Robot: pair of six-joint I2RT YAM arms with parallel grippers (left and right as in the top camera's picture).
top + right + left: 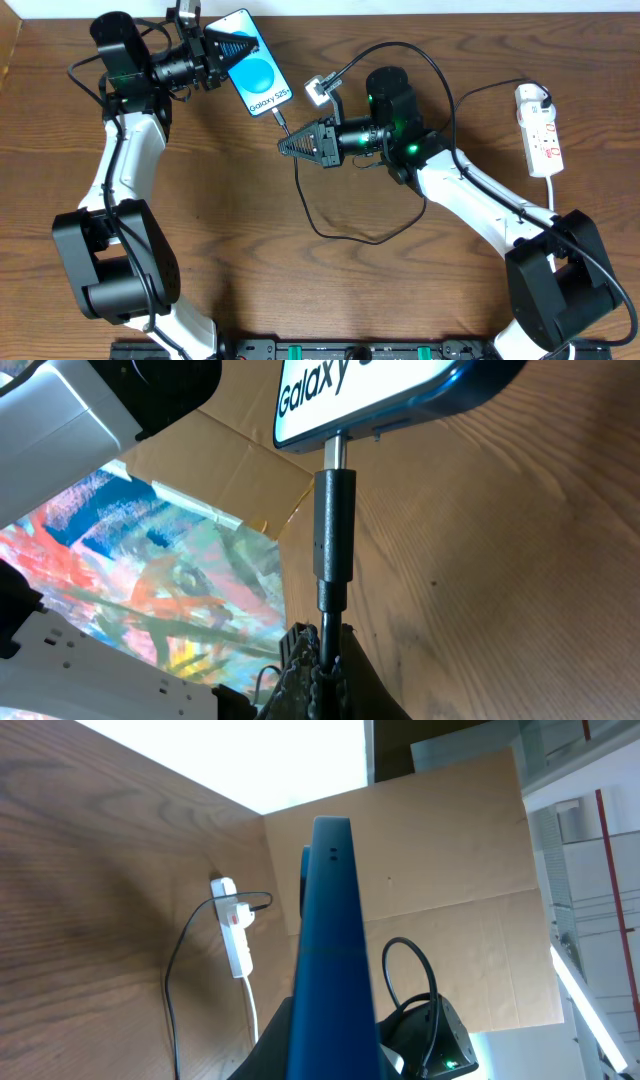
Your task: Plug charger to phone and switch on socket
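Note:
The phone (255, 72) with a cyan screen and "Galaxy S25" text is held tilted off the table by my left gripper (222, 48), which is shut on its upper end. It shows edge-on in the left wrist view (330, 950). My right gripper (292, 143) is shut on the charger cable (283, 123) just behind its connector. In the right wrist view the connector (334, 525) has its metal tip at the phone's (400, 390) bottom port. The black cable (350, 232) loops across the table to a plug in the white socket strip (540, 130) at the right.
The socket strip's white cord (553, 190) runs down toward the right arm's base. The strip also shows in the left wrist view (236, 928). A small white wrist camera (318, 91) sits on the right arm by the cable.

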